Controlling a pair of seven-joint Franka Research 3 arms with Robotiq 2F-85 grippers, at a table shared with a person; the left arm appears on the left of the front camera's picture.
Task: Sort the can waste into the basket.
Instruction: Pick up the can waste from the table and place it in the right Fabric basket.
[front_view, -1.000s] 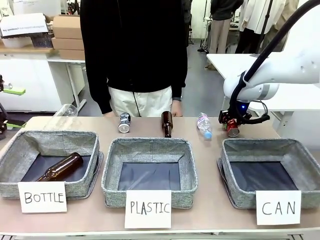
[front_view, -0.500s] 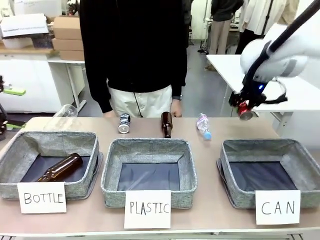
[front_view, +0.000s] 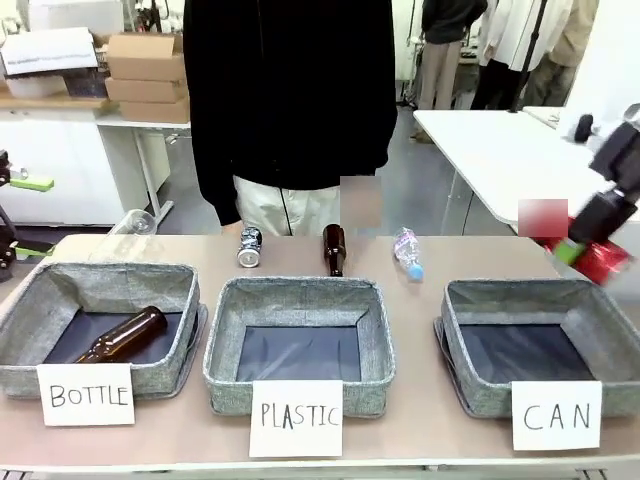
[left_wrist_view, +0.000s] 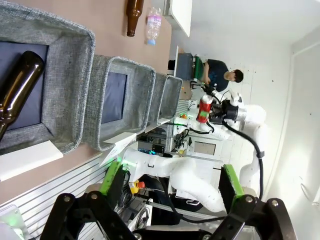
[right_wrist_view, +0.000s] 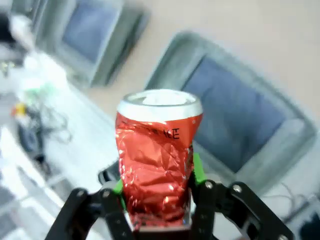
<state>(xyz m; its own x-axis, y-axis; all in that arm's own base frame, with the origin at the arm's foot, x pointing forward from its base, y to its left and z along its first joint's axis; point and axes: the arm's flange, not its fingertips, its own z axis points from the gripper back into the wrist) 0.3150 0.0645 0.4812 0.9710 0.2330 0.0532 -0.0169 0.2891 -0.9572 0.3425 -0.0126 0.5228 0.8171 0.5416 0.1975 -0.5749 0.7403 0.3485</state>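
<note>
Tabletop: neither can binned; R gripper pinched red can at 2 o'clock of basket, silver can untouched; L gripper spread.

A: Where does the red can sit?
B: Clamped in the right gripper, blurred, in the air just above the far right corner of the CAN basket.
A: And the silver and black can?
B: On the table, well to the left of that basket and farther back, toward the person.
</note>
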